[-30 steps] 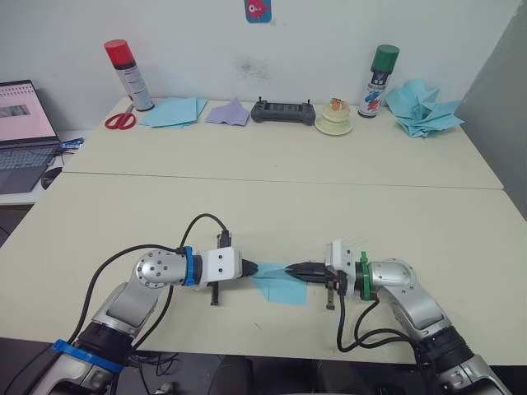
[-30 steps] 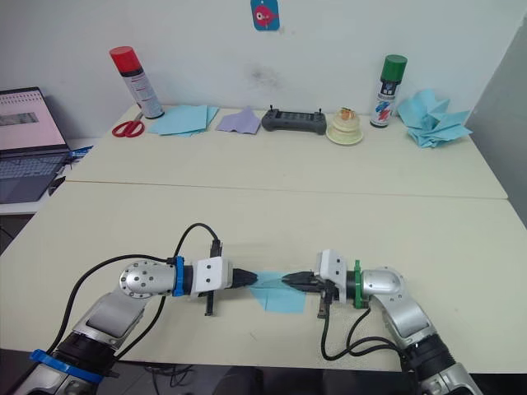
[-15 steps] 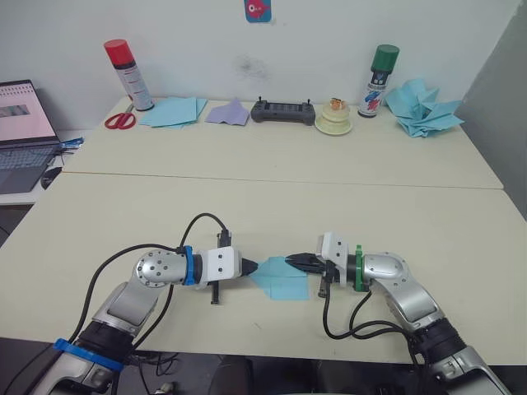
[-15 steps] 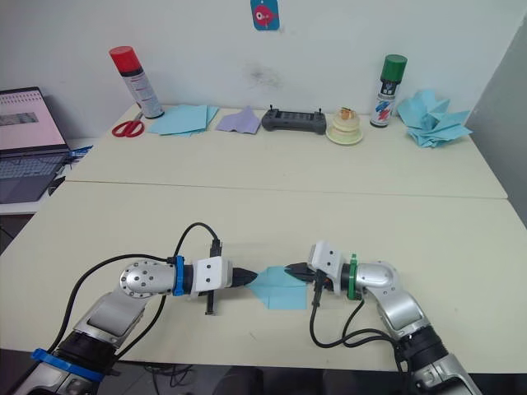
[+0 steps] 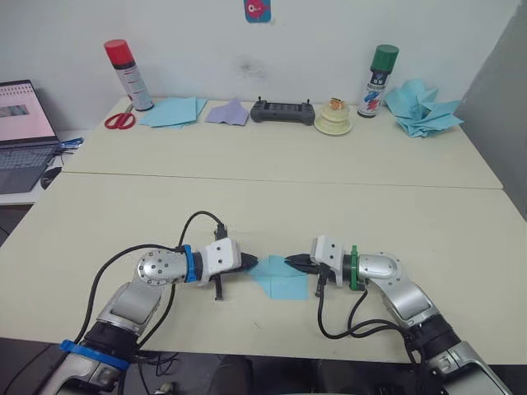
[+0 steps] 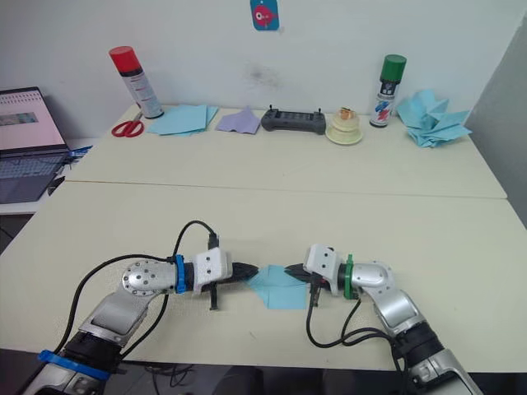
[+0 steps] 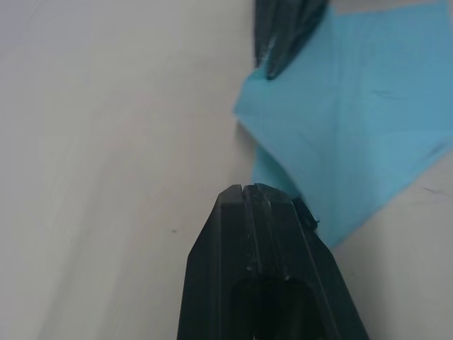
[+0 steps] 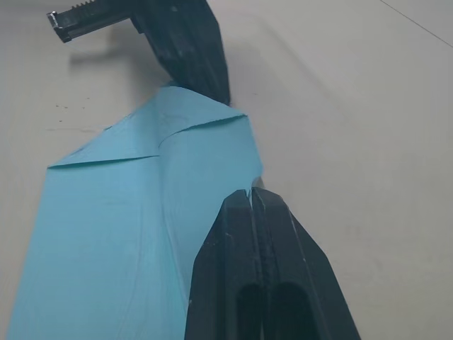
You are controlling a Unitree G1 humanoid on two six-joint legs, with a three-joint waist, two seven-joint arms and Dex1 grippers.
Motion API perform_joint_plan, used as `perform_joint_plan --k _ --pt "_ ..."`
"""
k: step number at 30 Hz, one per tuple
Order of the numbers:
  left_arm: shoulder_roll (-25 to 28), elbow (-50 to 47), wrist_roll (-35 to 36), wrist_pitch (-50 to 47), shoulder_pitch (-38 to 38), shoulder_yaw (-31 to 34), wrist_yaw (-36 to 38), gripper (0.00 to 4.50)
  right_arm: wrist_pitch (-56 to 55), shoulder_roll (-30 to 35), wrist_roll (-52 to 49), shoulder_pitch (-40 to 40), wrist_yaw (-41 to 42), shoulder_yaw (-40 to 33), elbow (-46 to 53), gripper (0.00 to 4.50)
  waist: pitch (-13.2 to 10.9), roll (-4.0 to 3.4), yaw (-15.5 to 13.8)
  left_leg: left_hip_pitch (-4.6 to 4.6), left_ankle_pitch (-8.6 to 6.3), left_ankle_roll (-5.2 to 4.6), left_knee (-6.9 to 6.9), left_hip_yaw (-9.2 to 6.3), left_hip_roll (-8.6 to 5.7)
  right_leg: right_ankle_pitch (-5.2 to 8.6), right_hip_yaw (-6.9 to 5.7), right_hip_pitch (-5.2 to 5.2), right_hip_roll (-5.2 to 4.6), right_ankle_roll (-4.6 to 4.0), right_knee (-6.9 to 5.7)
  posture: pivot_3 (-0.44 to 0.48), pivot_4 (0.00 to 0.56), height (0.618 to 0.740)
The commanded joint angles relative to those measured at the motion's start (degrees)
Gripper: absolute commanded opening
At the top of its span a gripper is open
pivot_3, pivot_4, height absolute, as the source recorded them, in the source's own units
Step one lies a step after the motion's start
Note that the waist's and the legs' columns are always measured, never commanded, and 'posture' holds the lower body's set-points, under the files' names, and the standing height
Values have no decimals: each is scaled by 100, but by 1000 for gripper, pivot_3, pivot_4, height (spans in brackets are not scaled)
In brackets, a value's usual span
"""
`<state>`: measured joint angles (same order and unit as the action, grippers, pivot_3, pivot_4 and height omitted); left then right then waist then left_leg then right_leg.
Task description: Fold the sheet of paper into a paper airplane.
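Both fingers closed, left gripper, right gripper, touching folded sheet of paper, beige table, white wall

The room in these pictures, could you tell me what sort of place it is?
Probably a lab or office workspace: a laptop, a handheld controller, and spray cans with scissors on pale tables.

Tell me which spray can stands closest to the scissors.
The red-capped can, at the table's far left beside the scissors. The green-capped can stands far right, near the heap of darts.
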<state>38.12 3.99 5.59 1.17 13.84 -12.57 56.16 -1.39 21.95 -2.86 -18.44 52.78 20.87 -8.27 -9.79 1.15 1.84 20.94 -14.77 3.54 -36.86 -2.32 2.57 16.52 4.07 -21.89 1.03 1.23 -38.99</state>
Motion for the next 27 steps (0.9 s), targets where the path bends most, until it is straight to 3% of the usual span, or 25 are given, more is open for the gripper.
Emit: perform_joint_plan --k 1,6,12,19,27 --pt "208 -366 400 -706 22 504 26 0 63 76 160 10 -59 -27 -166 18 -5 6 14 2 0 0 2 0 1 -1 0 -4 1 2 0 0 150 740" --pt "131 -1403 1006 -1657 2 739 -5 0 82 94 128 19 -72 -47 -147 18 -23 31 16 30 0 0 6 1 1 -2 0 -28 0 4 1 0 150 740" --pt "98 -2197 1103 -2246 -298 454 -68 0 123 119 101 43 -66 -64 -76 18 -25 32 20 30 0 1 6 2 1 -3 2 -29 0 5 1 0 150 740" --pt "177 -2016 669 -2155 -625 134 -99 0 259 150 34 76 -37 -78 65 18 -32 34 16 32 0 1 6 1 0 -2 3 -32 0 3 2 0 150 740" --pt "-111 -1510 391 -2006 -423 -107 -170 0 702 229 -195 178 83 -124 584 18 -36 38 -4 42 0 1 4 1 -2 -1 2 -38 -2 2 3 0 150 740"
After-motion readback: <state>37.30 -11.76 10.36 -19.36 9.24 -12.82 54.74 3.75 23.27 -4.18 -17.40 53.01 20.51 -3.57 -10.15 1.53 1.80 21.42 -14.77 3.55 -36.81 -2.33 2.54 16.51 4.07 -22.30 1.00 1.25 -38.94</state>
